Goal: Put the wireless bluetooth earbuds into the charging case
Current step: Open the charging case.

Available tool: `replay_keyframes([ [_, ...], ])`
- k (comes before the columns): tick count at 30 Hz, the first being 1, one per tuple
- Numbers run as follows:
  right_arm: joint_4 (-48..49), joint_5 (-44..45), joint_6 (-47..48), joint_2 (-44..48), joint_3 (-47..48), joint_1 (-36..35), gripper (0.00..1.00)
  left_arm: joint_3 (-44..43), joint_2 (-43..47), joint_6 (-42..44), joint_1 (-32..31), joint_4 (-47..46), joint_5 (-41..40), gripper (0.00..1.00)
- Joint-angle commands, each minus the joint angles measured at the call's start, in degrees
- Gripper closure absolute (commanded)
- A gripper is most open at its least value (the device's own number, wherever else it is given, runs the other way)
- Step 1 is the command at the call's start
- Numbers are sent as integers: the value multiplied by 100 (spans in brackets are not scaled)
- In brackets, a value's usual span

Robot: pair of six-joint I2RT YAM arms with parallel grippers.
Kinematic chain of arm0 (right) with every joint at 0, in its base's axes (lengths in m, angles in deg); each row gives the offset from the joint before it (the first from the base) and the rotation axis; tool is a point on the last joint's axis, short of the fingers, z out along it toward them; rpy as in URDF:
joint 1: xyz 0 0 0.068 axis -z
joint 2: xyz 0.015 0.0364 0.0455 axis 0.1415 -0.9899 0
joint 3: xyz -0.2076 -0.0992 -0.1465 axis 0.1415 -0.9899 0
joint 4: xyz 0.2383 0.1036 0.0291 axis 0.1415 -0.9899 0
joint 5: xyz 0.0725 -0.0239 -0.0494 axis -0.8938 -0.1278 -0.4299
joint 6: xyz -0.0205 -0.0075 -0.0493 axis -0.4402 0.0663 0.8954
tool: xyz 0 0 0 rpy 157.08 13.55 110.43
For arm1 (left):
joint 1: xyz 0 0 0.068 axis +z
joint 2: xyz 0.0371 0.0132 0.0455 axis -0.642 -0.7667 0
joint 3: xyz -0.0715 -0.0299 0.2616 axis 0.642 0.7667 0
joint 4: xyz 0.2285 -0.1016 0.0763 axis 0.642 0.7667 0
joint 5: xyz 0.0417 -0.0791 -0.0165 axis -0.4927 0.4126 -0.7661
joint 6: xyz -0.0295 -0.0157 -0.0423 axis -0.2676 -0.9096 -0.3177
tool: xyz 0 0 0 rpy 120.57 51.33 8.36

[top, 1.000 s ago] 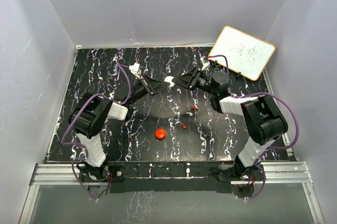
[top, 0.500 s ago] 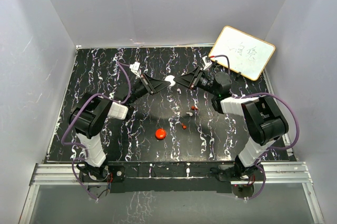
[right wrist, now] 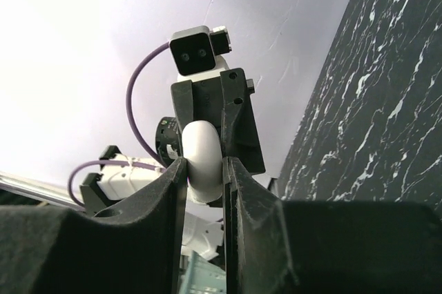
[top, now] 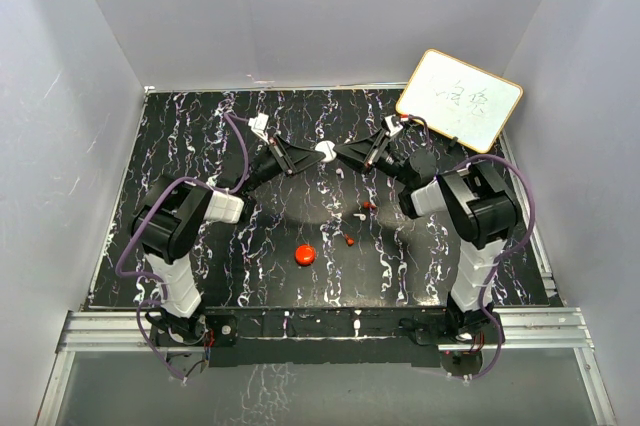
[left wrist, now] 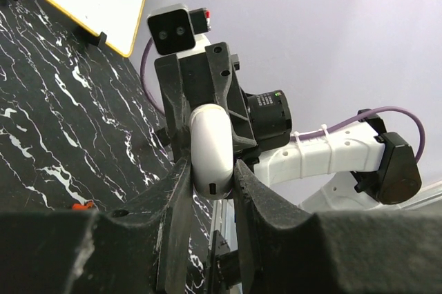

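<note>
Now both of your arms meet in mid-air over the far middle of the tabletop (top: 200,126), each clenched on the same white case (top: 325,151). Your left gripper (top: 308,156) comes in from the left and your right gripper (top: 345,154) from the right. Both wrist views show the case pinched between that arm's own fingers, with the other arm's fingers on it from the far side. The rear wall (top: 300,16) and the left wall (top: 60,146) stand well apart from the pair. The tightest edge is on your right, where the whiteboard (top: 460,99) leans in the far corner, close to the right wrist.

The red earbuds (top: 368,205) and the two whitish earbuds (top: 357,216) lie on the tabletop between the arms, nearer the bases than the held case. The red puck (top: 305,254) sits a little nearer still, apart from them.

Against the frame a second ago, your right arm has drawn its elbow in toward the centre and away from the right edge. Its fingers have also narrowed onto the case. Your left gripper's hold is unchanged, and the earbuds and puck have not shifted.
</note>
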Motion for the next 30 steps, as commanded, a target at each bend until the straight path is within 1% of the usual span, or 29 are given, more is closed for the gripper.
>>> replay_keyframes([
  [1,1378,-17,-628,-364,174,14,92,-448,381,-107,-34,-1393,8,100],
  [6,1690,73,-959,-648,262,9,92,-653,404,-164,-34,-1397,-32,100],
  [19,1664,99,-965,-825,361,10,92,-834,480,-269,-43,-1393,-55,100],
  [25,1325,95,-650,-618,291,44,89,-747,546,-204,-37,-1395,-68,100],
  [27,1062,65,-407,-449,237,96,89,-684,560,-177,-26,-1393,-49,100],
  [30,450,-10,207,-51,151,193,84,-538,583,-133,22,-1393,-58,100],
])
